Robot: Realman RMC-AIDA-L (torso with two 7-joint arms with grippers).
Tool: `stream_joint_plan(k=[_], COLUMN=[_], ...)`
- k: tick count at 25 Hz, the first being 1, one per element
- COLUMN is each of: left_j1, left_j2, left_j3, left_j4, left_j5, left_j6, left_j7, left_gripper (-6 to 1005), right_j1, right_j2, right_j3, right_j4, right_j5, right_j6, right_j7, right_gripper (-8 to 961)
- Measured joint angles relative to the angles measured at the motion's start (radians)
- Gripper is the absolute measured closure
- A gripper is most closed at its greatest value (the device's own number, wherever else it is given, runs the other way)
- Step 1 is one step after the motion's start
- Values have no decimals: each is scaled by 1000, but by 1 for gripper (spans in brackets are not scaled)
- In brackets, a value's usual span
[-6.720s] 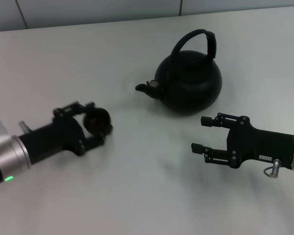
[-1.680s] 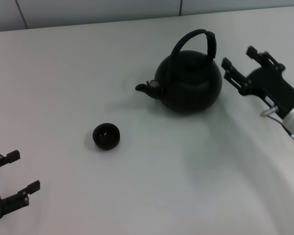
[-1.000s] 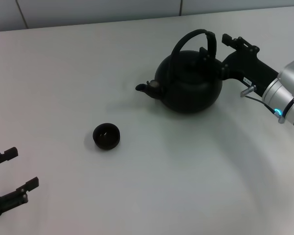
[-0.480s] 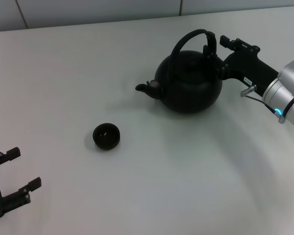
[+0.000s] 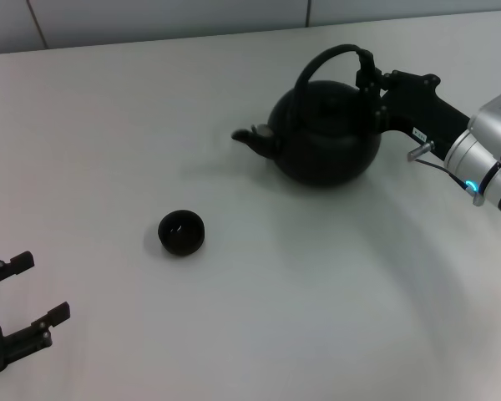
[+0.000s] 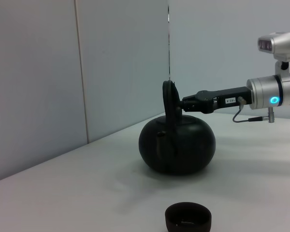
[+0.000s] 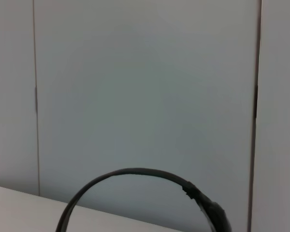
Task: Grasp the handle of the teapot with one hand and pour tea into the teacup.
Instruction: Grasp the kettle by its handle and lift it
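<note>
One end effector engaged: my right end effector [image 5: 369,77] clamped on teapot [image 5: 324,144] handle [image 5: 334,55]. Left end effector [image 5: 18,311] parked, fingers apart. Teacup [image 5: 181,231] on tabletop [image 5: 250,317].

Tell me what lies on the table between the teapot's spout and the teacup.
Nothing: in the head view, only bare table lies between the teapot and the teacup.

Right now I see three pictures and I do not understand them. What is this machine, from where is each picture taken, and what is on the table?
It is a robot with two arms. One picture looks down from its head; the others come from cameras on its wrists. On the white table stand a black teapot and a small dark teacup, apart from each other. The right gripper is closed on the thicker side of the teapot's arched handle. The left gripper waits open near the table's near edge. The right wrist picture shows only the handle's arch before a wall.
</note>
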Motion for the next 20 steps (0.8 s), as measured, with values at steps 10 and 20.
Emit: stream_joint_plan(k=[10, 20], left_j1=[3, -2], left_j2=[-1, -5], left_j3=[-2, -2], left_j4=[0, 0], left_j5=[-1, -2], left_j6=[-7, -8], left_j7=[1, 2], left_gripper=[191, 191], right_j1=[24, 64], right_j2=[0, 0], right_j3=[-15, -69], right_j4=[-25, -60], right_j5=[-1, -2], right_j6=[-51, -58], right_j7=[73, 132], right_gripper=[888, 888])
